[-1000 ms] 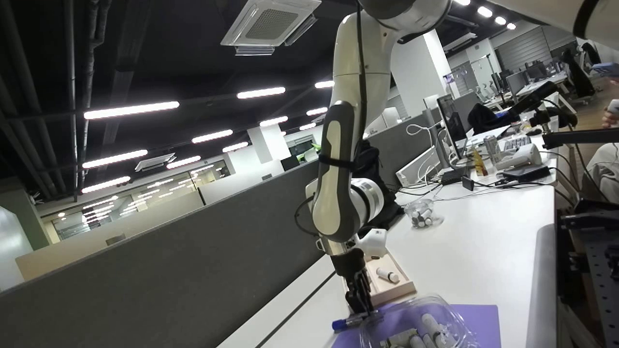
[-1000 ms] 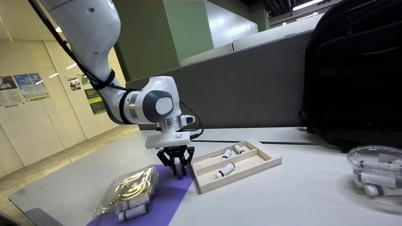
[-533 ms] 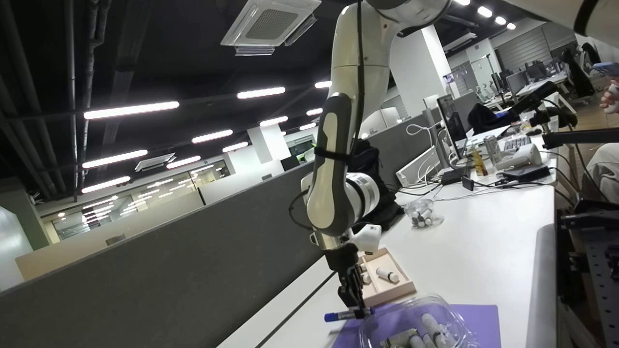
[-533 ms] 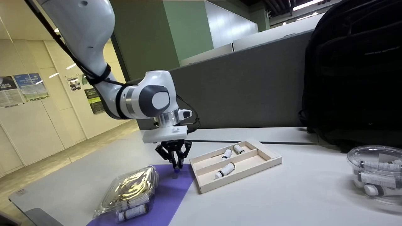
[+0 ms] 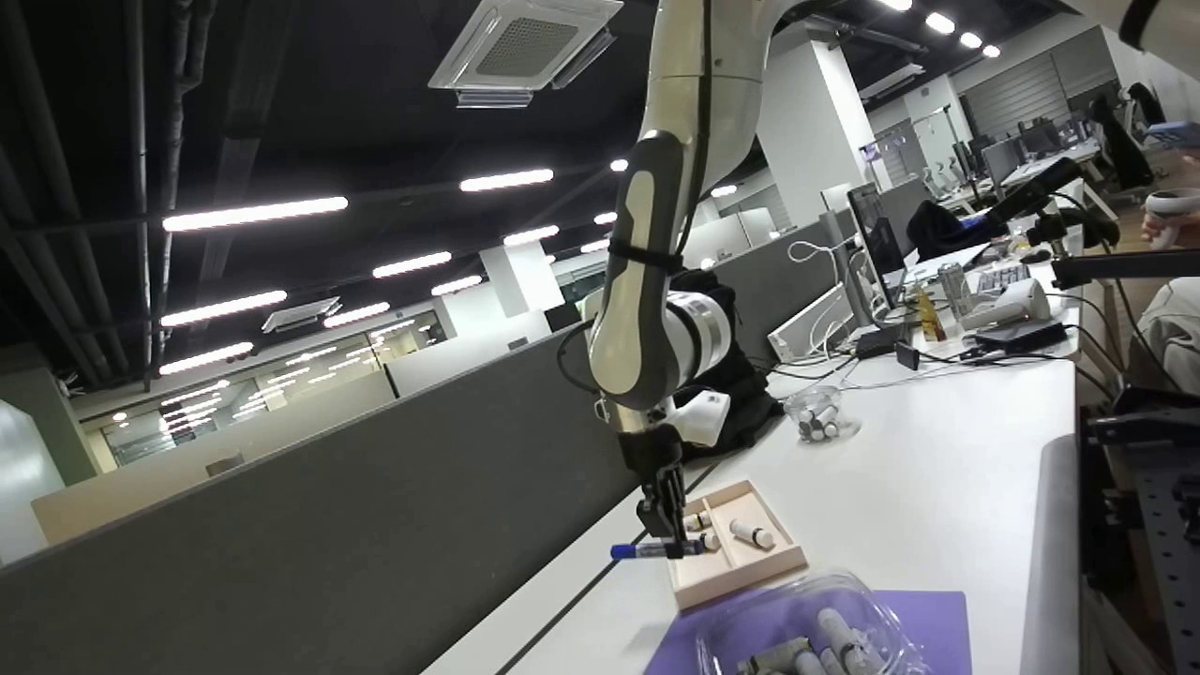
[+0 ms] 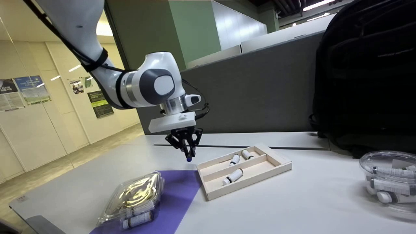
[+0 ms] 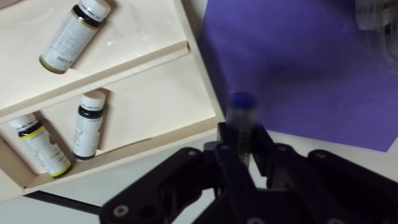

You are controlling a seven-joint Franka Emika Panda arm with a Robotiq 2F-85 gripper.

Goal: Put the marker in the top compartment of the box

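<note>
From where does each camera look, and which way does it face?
An exterior view: from above, tilted, facing along the table; arm and gripper show.
An exterior view: low near the table, facing the grey partition; arm and gripper show.
Wrist view: on the wrist, facing down onto box and mat; gripper shows.
In both exterior views: box, mat and marker.

In an exterior view, the jaws are gripping the marker (image 5: 649, 551), a blue end pointing toward nine o'clock; from them, the box (image 5: 743, 576) is lying toward three, the clear container (image 5: 786, 609) toward four.
</note>
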